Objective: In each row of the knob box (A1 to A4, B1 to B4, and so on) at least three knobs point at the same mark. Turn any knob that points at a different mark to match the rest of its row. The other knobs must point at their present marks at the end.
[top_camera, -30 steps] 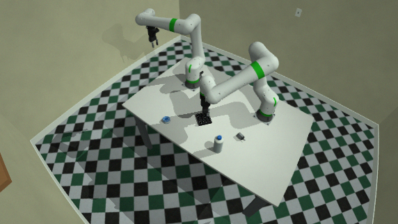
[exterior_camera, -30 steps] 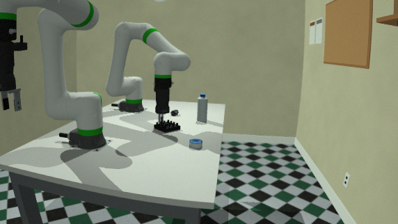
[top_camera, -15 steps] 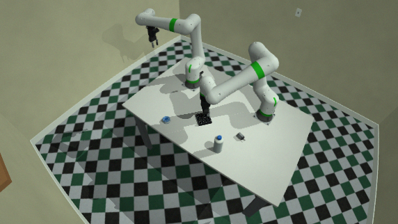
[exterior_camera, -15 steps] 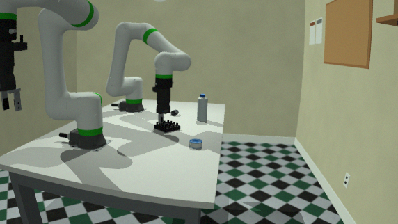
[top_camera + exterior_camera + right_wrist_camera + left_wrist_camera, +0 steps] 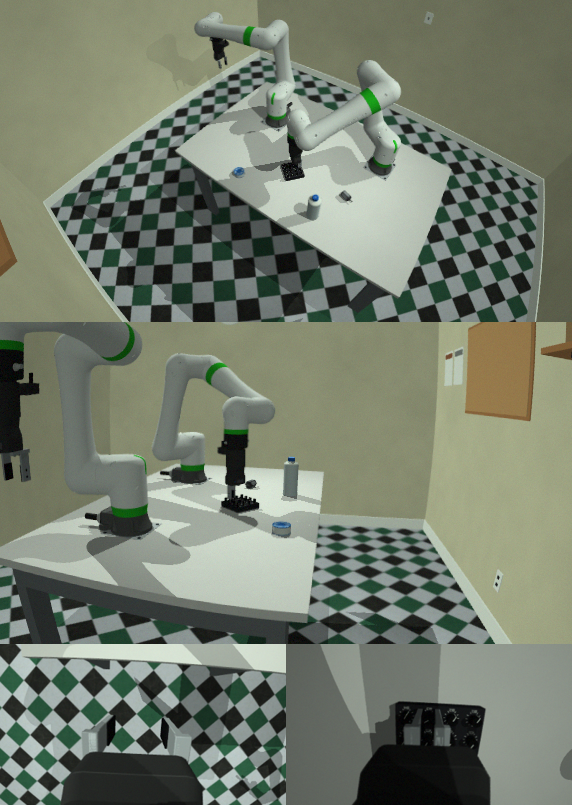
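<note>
The knob box looks like matt black plastic — the table smooth and dull white, the board like plain matt cork.
</note>
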`<state>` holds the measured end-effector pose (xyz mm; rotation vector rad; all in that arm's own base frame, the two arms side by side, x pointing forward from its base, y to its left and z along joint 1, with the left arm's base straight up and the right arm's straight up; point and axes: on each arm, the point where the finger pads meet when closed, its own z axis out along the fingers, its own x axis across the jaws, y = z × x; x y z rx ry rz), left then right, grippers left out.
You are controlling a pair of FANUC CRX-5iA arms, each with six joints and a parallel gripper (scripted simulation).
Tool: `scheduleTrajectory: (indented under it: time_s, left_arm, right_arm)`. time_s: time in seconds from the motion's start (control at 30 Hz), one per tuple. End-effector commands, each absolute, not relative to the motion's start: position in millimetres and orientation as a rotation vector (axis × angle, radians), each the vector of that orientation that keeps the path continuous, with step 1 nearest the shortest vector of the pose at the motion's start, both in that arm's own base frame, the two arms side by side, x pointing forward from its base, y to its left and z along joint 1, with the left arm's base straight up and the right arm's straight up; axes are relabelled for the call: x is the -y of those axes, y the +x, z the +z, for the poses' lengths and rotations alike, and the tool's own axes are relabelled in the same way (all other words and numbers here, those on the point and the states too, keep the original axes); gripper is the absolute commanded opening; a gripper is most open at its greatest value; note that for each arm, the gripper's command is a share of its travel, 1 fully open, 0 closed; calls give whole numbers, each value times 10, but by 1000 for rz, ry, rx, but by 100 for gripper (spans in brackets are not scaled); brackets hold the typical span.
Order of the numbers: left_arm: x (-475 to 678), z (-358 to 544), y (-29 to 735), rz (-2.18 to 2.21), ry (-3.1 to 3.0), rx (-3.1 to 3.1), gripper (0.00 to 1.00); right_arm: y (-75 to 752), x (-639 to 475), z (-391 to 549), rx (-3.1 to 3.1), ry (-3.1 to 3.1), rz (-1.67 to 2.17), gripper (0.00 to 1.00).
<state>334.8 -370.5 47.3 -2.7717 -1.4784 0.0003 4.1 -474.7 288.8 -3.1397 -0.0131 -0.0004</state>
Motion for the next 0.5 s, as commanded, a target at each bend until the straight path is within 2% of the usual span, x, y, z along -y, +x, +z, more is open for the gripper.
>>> scheduleTrajectory:
  time_s: [0.0, 0.43, 0.47]
  left_arm:
    - [3710, 482, 3351, 0, -2765, 1494, 30]
    - [3710, 482, 3351, 0, -2761, 1502, 30]
    - [3710, 482, 3351, 0, -2761, 1502, 46]
  right_arm:
    - [40, 4750, 2897, 13, -3142, 0, 100]
    - [40, 4750, 2897, 13, -3142, 0, 100]
    - [40, 4750, 2897, 13, -3142, 0, 100]
